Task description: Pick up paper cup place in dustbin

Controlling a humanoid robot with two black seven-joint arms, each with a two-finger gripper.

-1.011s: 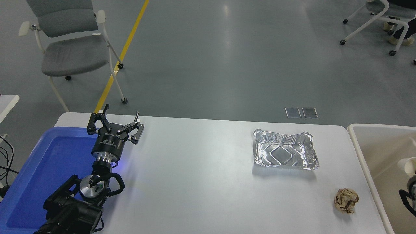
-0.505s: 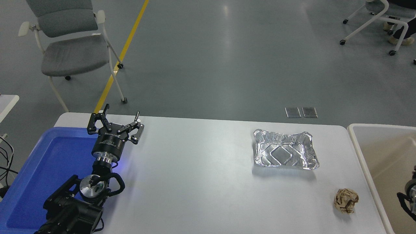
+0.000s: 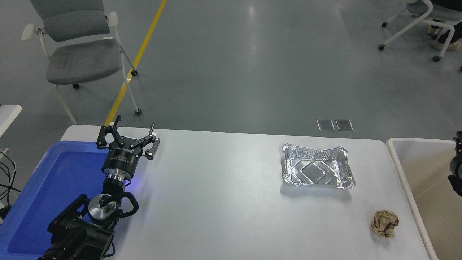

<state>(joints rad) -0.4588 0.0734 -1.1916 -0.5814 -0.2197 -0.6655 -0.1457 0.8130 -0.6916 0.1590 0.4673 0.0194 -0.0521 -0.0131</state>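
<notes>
The paper cup is out of view. The dustbin, a beige bin with a thick off-white rim, stands against the table's right end and is cut off by the picture's edge. Over the bin, only a black part of my right arm shows at the right edge; its fingers are at the very edge of the picture. My left gripper is parked open at the far left, over the corner of the blue tray, holding nothing.
A blue plastic tray lies under the left arm. A shiny foil tray sits right of centre. A crumpled brown paper ball lies near the front right. Chairs stand on the floor beyond the table.
One second ago a white cup showed at the right edge inside the bin beside my right arm. It has gone from view, and the arm's black part now sits higher at the edge.
</notes>
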